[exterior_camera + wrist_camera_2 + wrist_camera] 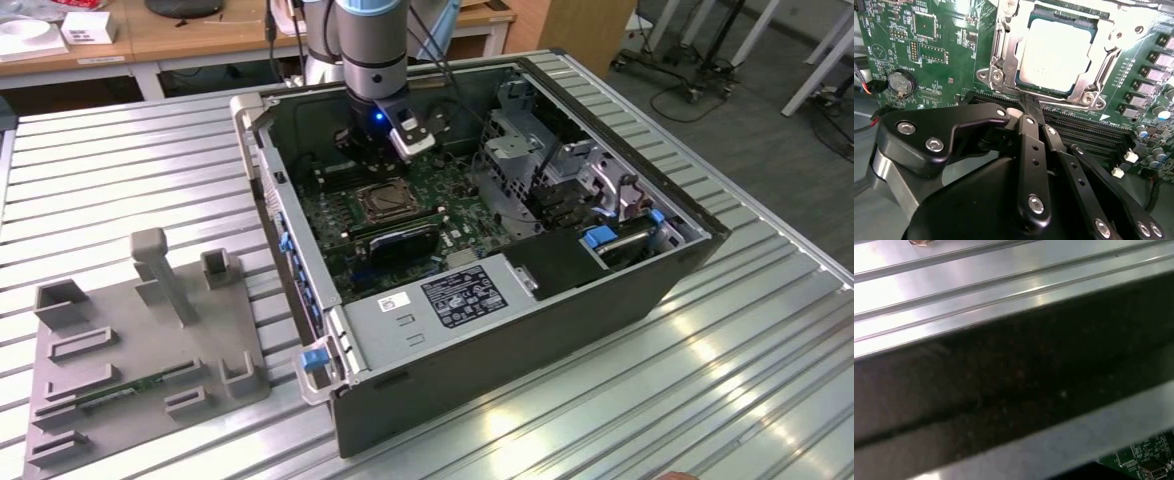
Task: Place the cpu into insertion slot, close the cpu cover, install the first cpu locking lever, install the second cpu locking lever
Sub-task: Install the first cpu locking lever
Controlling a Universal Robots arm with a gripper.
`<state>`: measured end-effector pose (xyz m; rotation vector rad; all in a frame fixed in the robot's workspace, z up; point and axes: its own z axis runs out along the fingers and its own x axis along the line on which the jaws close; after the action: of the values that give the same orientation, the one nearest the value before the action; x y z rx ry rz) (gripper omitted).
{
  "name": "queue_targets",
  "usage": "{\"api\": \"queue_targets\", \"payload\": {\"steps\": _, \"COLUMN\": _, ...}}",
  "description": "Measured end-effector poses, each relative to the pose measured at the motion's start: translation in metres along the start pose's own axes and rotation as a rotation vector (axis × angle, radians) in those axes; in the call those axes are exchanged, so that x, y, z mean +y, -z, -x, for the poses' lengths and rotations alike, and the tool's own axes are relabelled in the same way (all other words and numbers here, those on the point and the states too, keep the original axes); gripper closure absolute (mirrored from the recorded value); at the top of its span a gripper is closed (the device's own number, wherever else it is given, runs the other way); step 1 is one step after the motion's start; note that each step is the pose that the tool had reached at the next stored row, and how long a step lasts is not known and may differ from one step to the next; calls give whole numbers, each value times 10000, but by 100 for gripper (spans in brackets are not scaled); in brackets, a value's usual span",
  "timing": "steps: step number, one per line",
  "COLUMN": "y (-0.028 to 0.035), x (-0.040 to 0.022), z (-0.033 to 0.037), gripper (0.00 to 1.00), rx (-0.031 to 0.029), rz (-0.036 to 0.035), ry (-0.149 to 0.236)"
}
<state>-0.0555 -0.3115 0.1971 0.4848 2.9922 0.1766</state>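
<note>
Cpu (1056,52) lies flat in the insertion slot (998,75) on the green motherboard (934,45), and the silvery cpu cover (1106,52) lies down around its edges, its cut-out showing the pale top of the chip. In the second wrist view, the gripper (1025,107) hangs just at the near edge of the slot, over the long black memory slots (1079,125). Its black fingers (1029,145) are clenched together with nothing visible between them. In the exterior view, the arm reaches down into the open computer case (534,330) on the ribbed metal counter (134,160).
</note>
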Motion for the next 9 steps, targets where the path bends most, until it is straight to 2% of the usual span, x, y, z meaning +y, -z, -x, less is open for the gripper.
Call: {"api": "queue_targets", "payload": {"steps": 9, "y": -18, "x": -14, "z": 1, "gripper": 89, "rx": 0, "rz": -1, "ry": -7}}
